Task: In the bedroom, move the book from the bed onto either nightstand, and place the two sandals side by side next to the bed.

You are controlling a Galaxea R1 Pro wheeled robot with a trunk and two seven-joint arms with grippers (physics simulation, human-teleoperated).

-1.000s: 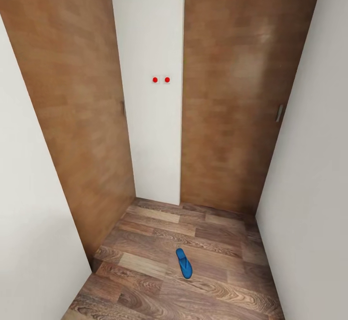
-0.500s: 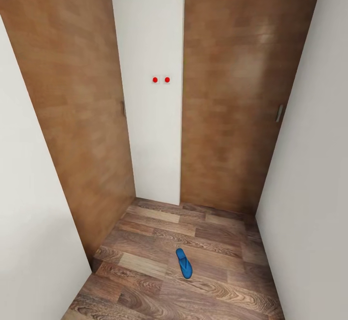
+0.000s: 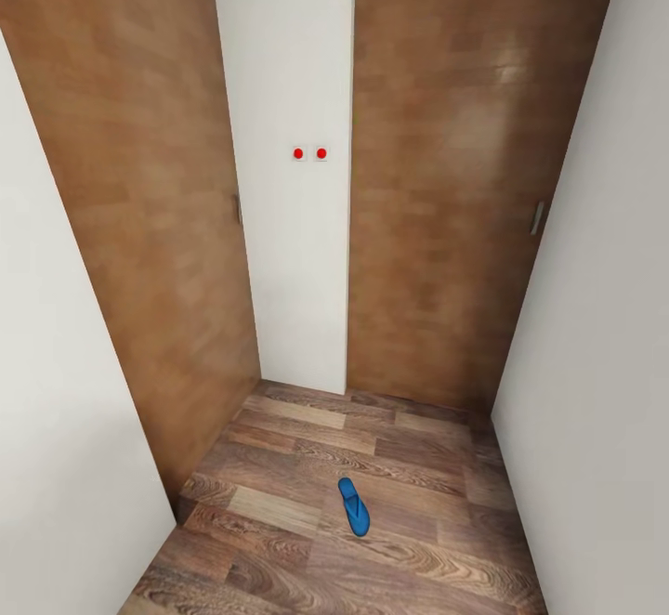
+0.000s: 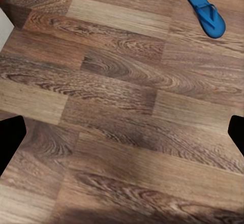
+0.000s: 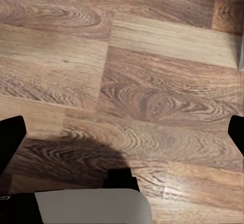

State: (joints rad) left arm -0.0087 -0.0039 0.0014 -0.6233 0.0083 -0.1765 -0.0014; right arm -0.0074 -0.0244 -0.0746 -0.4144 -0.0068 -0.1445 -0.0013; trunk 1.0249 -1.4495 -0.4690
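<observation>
One bright blue sandal [image 3: 353, 506] lies flat on the brown wood-plank floor [image 3: 279, 541] of a narrow passage, ahead of me and slightly right of centre. In the left wrist view the same sandal [image 4: 206, 13] lies on the planks well beyond my left gripper [image 4: 122, 137], whose dark fingertips [image 4: 10, 140] stand far apart, open and empty. My right gripper [image 5: 122, 135] hangs over bare planks, also open with nothing between its fingertips [image 5: 10, 137]. The book, the bed and the nightstand are out of view.
Two tall brown wooden doors [image 3: 139, 197] [image 3: 455, 178] close the far end, with a white wall strip [image 3: 293, 85] carrying two red dots [image 3: 309, 153] between them. White walls [image 3: 56, 429] [image 3: 604, 392] hem in both sides. A pale robot part [image 5: 86, 206] shows under the right wrist.
</observation>
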